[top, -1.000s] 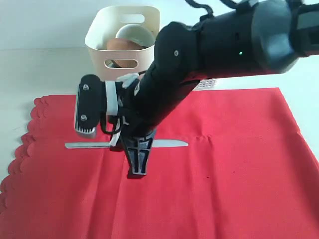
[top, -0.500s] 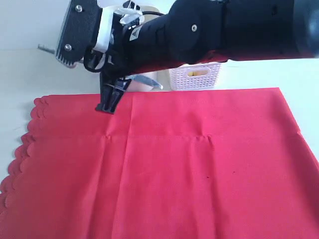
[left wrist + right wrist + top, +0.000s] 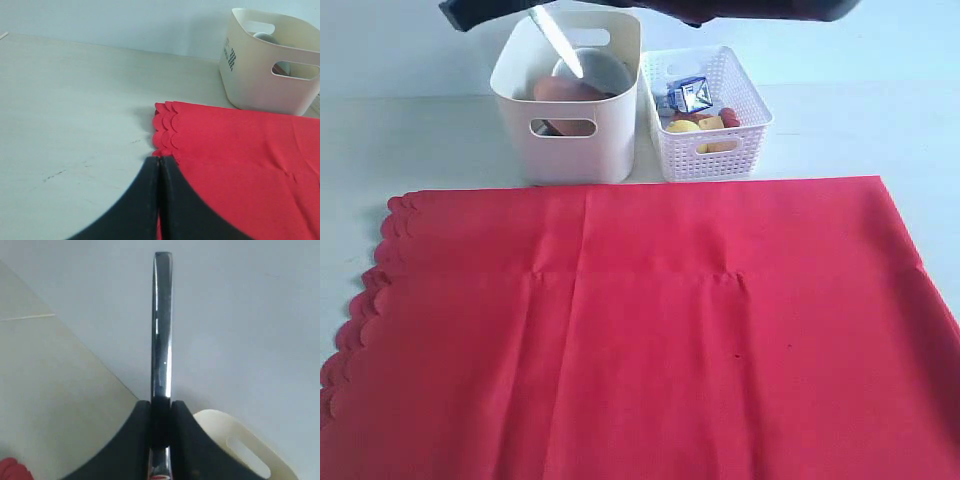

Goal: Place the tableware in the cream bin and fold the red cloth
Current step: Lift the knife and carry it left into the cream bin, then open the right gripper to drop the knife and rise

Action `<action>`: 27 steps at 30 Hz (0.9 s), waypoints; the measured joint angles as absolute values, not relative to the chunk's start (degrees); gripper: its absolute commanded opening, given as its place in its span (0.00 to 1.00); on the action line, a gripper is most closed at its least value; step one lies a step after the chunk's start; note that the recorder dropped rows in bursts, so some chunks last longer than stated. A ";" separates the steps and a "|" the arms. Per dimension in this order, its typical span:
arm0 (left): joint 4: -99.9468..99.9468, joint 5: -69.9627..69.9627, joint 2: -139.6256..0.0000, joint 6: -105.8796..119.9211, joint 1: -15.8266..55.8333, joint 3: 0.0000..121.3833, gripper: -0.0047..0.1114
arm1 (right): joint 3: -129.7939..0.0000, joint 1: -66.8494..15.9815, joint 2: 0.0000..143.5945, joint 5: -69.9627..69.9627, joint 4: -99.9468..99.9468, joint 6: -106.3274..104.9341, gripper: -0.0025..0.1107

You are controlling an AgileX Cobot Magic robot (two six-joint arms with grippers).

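The steel knife (image 3: 558, 42) hangs blade-down and tilted over the open top of the cream bin (image 3: 565, 150). My right gripper (image 3: 161, 410) is shut on the knife (image 3: 162, 325), whose handle juts out past the fingers. Only the edge of that arm shows at the top of the exterior view. Inside the bin lie the white bowl (image 3: 592, 70) and the brown wooden plate (image 3: 563, 91). The red cloth (image 3: 650, 330) lies spread flat with nothing on it. My left gripper (image 3: 160, 162) is shut and empty, held still over the table and pointing toward the cloth's scalloped edge (image 3: 165, 125).
A white lattice basket (image 3: 708, 135) with food items stands right beside the cream bin. The cream bin (image 3: 270, 65) also appears in the left wrist view beyond the cloth. Pale tabletop (image 3: 410, 140) surrounds the cloth on the left and behind.
My right gripper lifted the knife off the red cloth and carried it up and back to above the cream bin. The arm has left most of the exterior view.
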State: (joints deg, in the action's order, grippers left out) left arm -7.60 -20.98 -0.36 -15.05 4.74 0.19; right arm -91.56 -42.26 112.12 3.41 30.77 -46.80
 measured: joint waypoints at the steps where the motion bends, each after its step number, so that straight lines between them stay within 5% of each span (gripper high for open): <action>1: -7.60 -20.98 -0.36 -15.05 4.74 0.19 0.04 | -93.90 -41.73 113.88 3.51 30.98 -44.10 0.02; 27: -7.60 -20.98 -0.36 -15.05 4.74 0.19 0.04 | -100.00 -40.46 130.40 26.29 32.60 -29.61 0.02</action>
